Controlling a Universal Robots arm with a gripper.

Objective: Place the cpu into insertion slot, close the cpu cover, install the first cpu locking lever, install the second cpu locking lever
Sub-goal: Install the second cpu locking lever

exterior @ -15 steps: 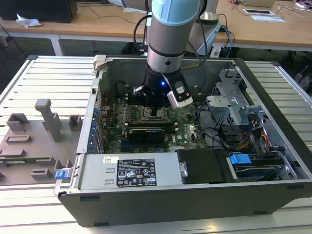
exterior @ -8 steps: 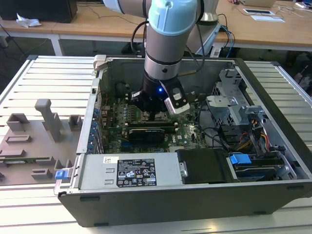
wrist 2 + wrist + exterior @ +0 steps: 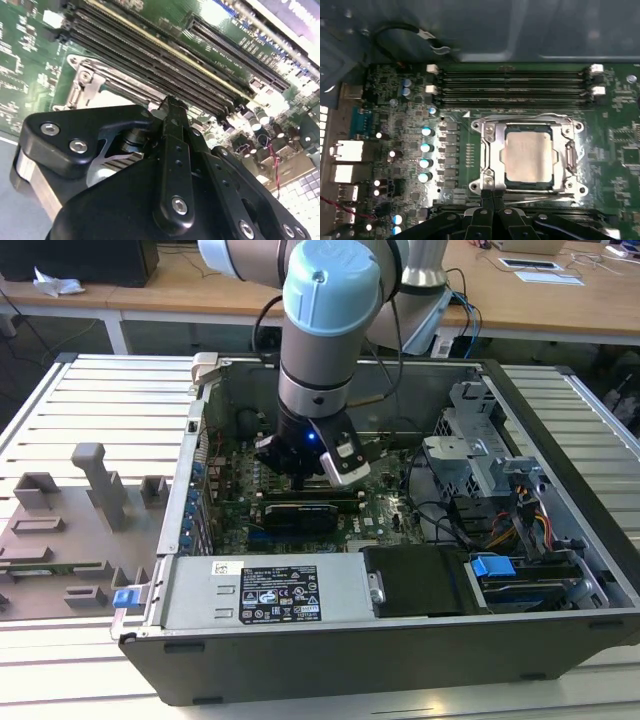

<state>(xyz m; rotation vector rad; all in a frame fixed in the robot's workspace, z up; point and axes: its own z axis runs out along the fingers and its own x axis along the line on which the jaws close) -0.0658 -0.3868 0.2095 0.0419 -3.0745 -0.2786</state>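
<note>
low down, claw [image 3: 492, 196] beside cpu cover [image 3: 529, 125]

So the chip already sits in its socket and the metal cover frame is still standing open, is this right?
Not quite. The chip does sit in its socket, but the metal cover frame is already folded down flat around it, not standing open. The first wrist view shows this.

A robotics lab or electronics workshop: an open desktop computer case [image 3: 400, 640] lies on a slatted aluminium workbench [image 3: 110, 400], with a robot arm [image 3: 325, 330] reaching inside. Grey fixture blocks [image 3: 70, 530] sit on the bench at the exterior view's left, while wooden desks [image 3: 560, 300] with cables and papers line the background.
</note>
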